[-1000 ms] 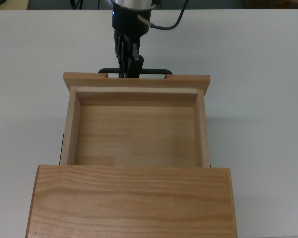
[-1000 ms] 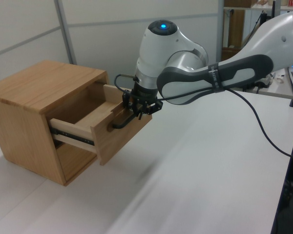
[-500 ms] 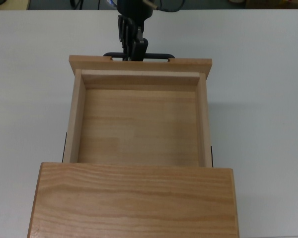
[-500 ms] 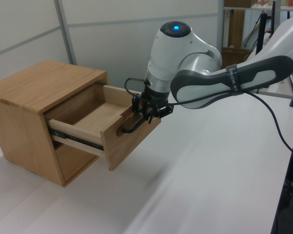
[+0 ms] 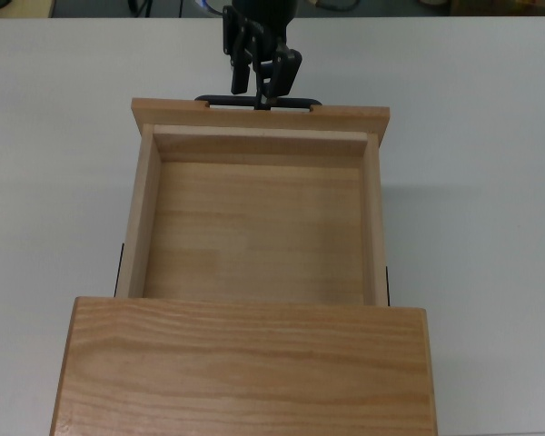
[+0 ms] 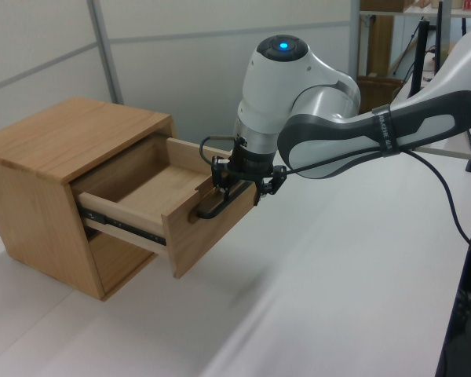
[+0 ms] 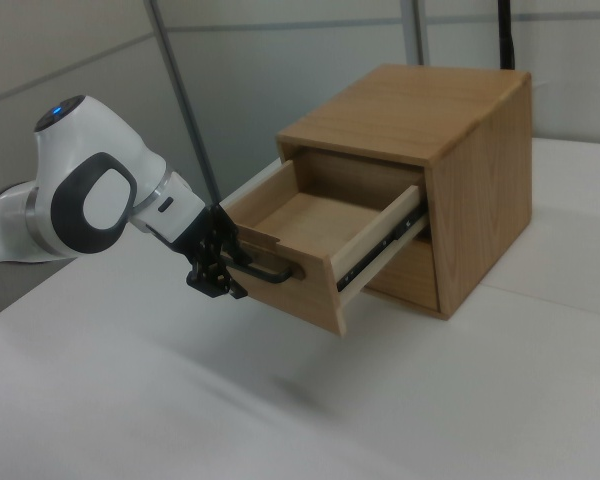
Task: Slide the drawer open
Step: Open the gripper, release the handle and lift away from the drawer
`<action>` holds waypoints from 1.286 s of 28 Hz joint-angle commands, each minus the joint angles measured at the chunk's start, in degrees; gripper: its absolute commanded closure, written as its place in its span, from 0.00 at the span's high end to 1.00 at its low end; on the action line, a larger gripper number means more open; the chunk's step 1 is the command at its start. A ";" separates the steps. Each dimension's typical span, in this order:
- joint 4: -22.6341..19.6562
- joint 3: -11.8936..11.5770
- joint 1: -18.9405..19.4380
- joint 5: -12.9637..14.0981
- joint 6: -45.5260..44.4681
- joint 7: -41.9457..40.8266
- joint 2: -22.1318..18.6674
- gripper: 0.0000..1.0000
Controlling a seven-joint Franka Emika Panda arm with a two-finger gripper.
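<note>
White table (image 5: 490, 182), plain matte top. One item rests directly on it: a light wooden cabinet (image 6: 39, 196), box-shaped, grained top, sitting toward the left view's left and the right view's right. Its drawer (image 5: 259, 227) hangs out over the bare tabletop without touching it.

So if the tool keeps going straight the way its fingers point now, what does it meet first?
The tool points at the long black metal bar handle on the light wooden drawer. It would likely meet that handle first, then the front panel behind it; the exact gap is unclear.
</note>
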 commanded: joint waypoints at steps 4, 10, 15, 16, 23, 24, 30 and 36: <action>-0.15 -0.30 0.19 3.28 -4.80 -8.81 -2.01 1.00; 1.96 -2.14 0.19 8.01 -8.67 -23.45 -3.33 1.00; 4.60 -3.19 0.19 9.52 -12.53 -34.28 -3.24 1.00; 5.56 -3.20 0.19 9.69 -14.63 -39.44 -3.16 1.00; 9.34 -3.20 0.19 9.69 -26.68 -59.95 -2.98 1.00; 9.78 -3.20 0.19 9.69 -27.82 -62.06 -2.98 1.00; 10.40 -3.20 0.10 8.64 -31.00 -76.39 -3.07 1.00; 11.27 -3.20 -0.07 6.44 -31.00 -78.95 -2.54 1.00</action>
